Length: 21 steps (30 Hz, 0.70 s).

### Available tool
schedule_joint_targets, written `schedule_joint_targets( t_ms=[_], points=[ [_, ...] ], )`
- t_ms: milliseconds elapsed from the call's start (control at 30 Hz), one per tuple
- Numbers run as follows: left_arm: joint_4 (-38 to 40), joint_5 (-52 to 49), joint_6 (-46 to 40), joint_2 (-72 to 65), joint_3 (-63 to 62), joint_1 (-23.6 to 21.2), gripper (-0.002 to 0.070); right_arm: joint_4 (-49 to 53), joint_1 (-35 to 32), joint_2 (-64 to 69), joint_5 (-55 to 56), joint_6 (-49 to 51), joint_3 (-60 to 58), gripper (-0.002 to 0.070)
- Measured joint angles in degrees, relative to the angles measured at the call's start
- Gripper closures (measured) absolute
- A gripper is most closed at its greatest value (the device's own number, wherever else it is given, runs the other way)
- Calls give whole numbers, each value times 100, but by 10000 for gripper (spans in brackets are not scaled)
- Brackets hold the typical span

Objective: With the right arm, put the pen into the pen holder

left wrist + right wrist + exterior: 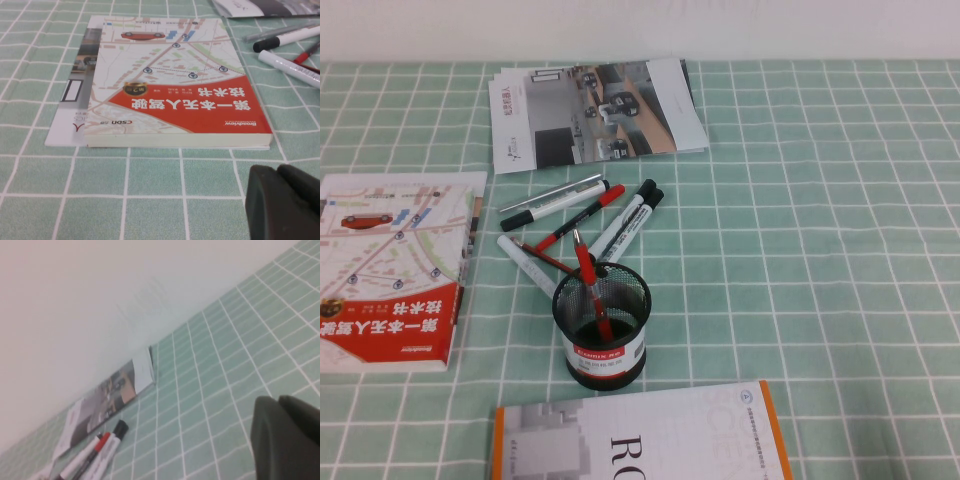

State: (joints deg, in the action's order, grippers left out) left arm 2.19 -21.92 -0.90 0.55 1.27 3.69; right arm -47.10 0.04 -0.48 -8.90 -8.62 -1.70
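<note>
The pen holder [600, 335], a black mesh cup with a white band, stands at the table's middle front with a slim red pen [588, 280] leaning in it. Two white markers with black caps [628, 222] lie side by side just behind it, capped tips away from the holder. They also show in the right wrist view [116, 434]. Neither arm shows in the high view. My right gripper [278, 402] is shut and empty, above bare cloth far from the pens. My left gripper [278, 171] is shut and empty, near the red book's front edge.
A red-and-white book [390, 265] lies at the left and also shows in the left wrist view [175, 85]. Brochures [595, 110] lie at the back, an orange-edged book [640, 440] at the front. A silver pen, a red-capped marker [575, 200], a thin black-and-red pen and another white marker [525, 262] lie near the holder.
</note>
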Motion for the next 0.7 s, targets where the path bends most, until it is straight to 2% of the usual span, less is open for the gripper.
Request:
schedule_joint_targets(
  t_ms=[167,367,700],
  points=[
    [0,0,0,0,0,0,679,-384,0,0,80,-121,0,696],
    [0,0,0,0,0,0,679,-371,0,416,-958,-232,799,696],
    [0,0,0,0,0,0,679,1032,0,3570,-3148,-271,3217,696]
  ],
)
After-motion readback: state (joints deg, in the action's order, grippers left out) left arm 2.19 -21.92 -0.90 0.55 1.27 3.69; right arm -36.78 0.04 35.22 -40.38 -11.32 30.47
